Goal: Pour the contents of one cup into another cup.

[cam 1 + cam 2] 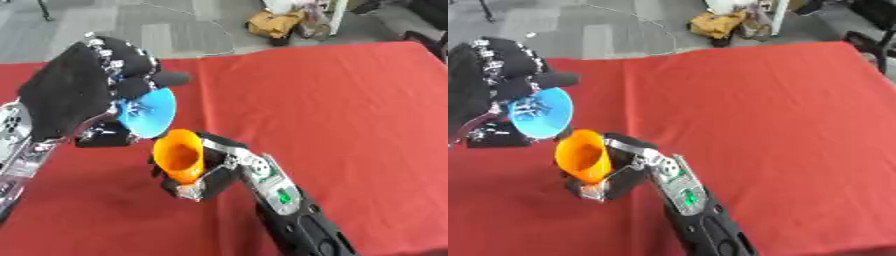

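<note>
At the left, the robot's left hand (79,95) has its fingers curled around a blue cup (150,112), tipped so its mouth faces down toward the right. Just right and nearer, the right hand (206,172) is wrapped around an orange cup (179,156), mouth tilted up to receive. To pour well, keep the blue rim directly above the orange mouth and tip slowly. Two cups, two hands, one red table (332,115).

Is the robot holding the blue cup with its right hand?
No, the blue cup is in the left hand; the right hand holds the orange cup.
</note>
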Controlling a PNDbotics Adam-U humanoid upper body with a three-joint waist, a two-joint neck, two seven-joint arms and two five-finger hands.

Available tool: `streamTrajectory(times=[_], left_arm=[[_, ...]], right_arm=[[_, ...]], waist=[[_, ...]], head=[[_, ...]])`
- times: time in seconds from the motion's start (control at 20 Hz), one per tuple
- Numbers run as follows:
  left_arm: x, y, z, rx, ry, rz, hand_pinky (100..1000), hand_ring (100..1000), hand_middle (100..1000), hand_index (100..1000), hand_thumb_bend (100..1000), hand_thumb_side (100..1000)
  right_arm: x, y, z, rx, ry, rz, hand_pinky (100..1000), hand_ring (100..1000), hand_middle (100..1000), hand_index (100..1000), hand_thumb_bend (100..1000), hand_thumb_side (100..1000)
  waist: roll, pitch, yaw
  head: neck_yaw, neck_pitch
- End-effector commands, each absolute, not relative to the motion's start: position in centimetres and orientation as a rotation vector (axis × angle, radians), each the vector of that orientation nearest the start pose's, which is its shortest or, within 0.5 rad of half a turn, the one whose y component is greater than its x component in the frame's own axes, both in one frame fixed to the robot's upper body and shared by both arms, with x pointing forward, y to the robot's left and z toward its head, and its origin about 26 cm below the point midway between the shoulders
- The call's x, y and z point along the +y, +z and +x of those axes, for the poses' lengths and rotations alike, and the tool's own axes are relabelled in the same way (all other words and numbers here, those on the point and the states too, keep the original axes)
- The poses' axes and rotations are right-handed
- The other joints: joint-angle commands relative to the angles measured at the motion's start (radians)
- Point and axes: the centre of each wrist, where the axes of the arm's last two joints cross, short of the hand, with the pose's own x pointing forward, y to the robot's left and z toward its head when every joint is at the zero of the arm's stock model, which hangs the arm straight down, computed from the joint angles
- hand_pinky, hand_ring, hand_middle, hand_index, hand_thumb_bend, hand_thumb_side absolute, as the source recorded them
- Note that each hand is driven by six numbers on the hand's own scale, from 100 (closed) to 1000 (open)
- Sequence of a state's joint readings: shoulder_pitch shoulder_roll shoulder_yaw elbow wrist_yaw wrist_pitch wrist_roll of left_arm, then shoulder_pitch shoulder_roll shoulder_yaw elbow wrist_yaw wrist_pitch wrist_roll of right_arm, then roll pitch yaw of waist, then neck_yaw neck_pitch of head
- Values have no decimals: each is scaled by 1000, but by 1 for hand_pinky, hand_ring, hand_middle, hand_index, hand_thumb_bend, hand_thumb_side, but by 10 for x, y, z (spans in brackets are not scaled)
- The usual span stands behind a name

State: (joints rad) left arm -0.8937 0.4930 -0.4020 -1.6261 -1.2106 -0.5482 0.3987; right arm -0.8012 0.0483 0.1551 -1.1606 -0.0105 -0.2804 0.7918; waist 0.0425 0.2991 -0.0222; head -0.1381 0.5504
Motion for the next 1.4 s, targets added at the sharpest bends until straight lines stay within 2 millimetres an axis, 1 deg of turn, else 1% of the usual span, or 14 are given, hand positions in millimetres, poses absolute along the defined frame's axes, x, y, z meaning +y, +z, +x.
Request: streamTrajectory(times=[0.05, 0.25, 0.3, 0.75, 1.4], left_arm=[[166, 291, 374, 2110, 1254, -1000, 278, 368, 454, 815, 765, 100], [166, 291, 374, 2088, 1248, -1008, 278, 368, 454, 815, 765, 100], [167, 291, 374, 2081, 1250, -1010, 293, 372, 454, 815, 766, 100], [168, 290, 373, 2009, 1247, -1037, 311, 376, 450, 814, 767, 100], [168, 291, 372, 1979, 1194, -1085, 322, 379, 445, 808, 760, 100]], right_arm=[[-81, 155, 428, -1949, 1266, 771, 813, 676, 317, 730, 100, 100], [-81, 155, 428, -1949, 1267, 771, 813, 676, 317, 730, 100, 100], [-81, 155, 428, -1949, 1267, 771, 812, 676, 317, 730, 100, 100], [-82, 155, 428, -1948, 1267, 769, 811, 677, 316, 731, 100, 100], [-82, 155, 429, -1949, 1268, 767, 810, 677, 316, 729, 100, 100]], waist=[[1, -20, 2], [1, -20, 2], [1, -20, 2], [1, -19, 2], [1, -19, 1]], head=[[-3, -12], [-3, -12], [-4, -13], [-5, -13], [-7, -15]])
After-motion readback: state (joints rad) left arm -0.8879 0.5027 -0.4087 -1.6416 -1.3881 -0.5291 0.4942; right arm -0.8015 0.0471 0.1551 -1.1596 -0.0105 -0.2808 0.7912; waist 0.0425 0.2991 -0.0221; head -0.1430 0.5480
